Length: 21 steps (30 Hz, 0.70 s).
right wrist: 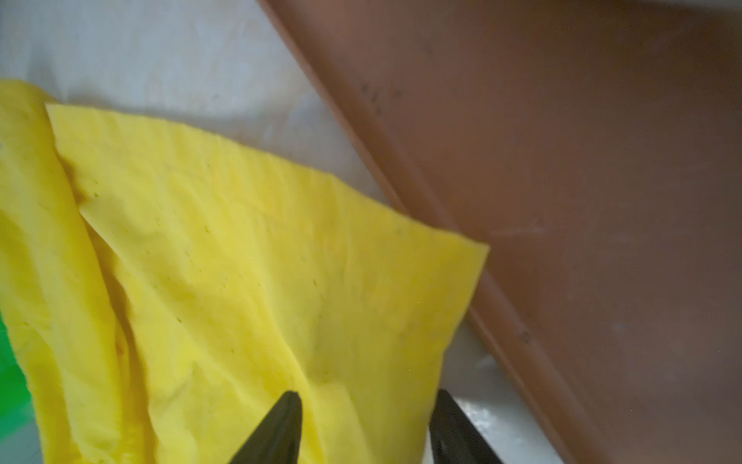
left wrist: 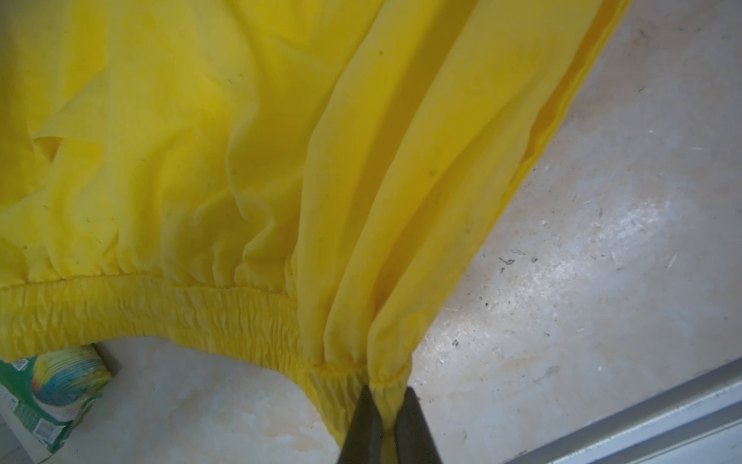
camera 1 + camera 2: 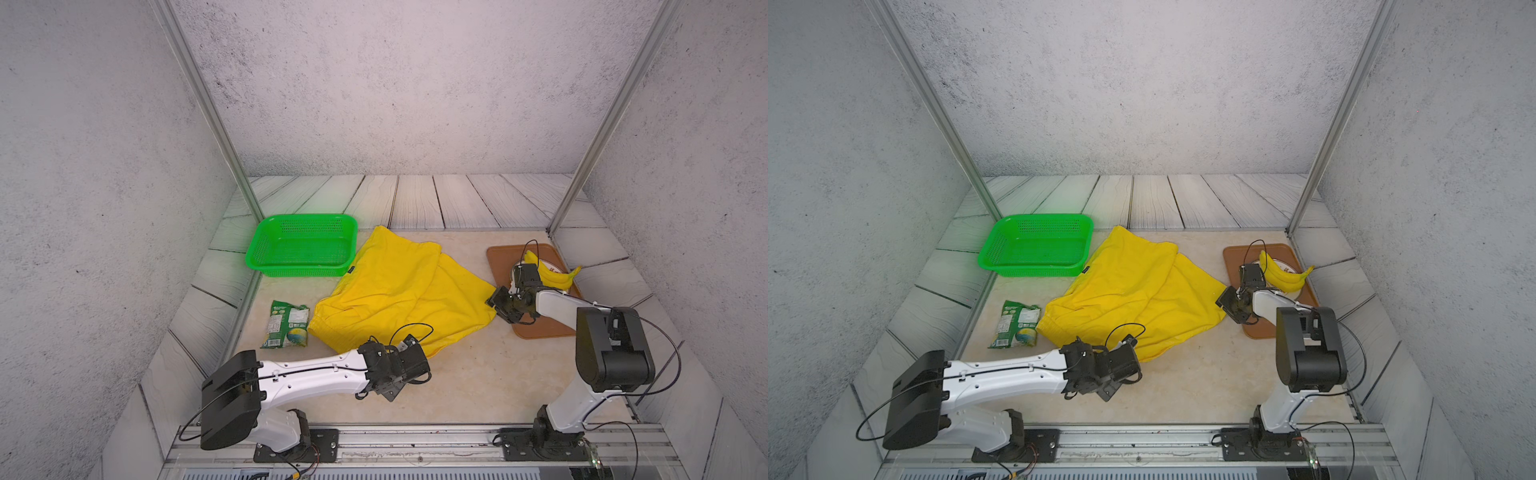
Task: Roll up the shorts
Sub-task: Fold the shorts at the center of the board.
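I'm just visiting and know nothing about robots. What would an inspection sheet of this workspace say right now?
Surface: pale table, scuffed and stained.
Job's things: yellow shorts spread out, not yet rolled.
Clutter: green basket, empty; snack bag beside the waistband; bananas on a brown tray.
Grippers: left gripper shut on the shorts' waistband; right gripper open, jaws astride the corner of the shorts by the tray.
Cables: black cables loop at both wrists.
Surroundings: grey walls; metal rail at the front.
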Tool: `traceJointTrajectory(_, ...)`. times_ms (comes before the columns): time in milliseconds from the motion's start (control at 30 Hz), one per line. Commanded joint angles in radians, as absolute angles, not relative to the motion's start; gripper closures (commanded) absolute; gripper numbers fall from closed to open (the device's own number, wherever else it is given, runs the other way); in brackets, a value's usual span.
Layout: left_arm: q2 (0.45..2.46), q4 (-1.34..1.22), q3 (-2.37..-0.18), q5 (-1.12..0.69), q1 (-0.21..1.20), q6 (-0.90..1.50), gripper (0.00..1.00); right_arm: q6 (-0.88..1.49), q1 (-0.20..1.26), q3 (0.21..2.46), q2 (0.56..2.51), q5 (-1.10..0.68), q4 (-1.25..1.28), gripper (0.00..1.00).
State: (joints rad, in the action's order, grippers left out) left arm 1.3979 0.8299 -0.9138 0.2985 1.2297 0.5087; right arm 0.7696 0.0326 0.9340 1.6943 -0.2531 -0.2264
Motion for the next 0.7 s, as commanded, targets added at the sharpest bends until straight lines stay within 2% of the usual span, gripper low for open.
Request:
traceJointTrajectory(0, 1.361, 0.883, -0.918, 0.324, 1.222, 0.532, 1.0, 0.787, 0.016, 0.979, 1.695, -0.233, -0.19, 0.78)
traceJointTrajectory(67, 1.342, 0.881, -0.924, 0.309, 1.222, 0.531, 1.0, 0.786, 0.002, 0.995, 1.683, -0.25, -0.205, 1.0)
traceJointTrajectory(200, 1.308, 0.879, -0.939, 0.276, 1.223, 0.509, 1.0, 0.77, -0.015, 1.009, 1.597, -0.242, -0.269, 1.0)
traceJointTrajectory(500, 1.275, 0.845, -0.998, 0.076, 1.26, 0.377, 1.0, 0.735, -0.112, 1.03, 1.254, -0.155, -0.399, 1.0)
traceJointTrajectory(667, 1.26, 0.814, -1.016, -0.049, 1.272, 0.364, 1.0, 0.69, -0.135, 1.106, 1.177, -0.109, -0.482, 1.0)
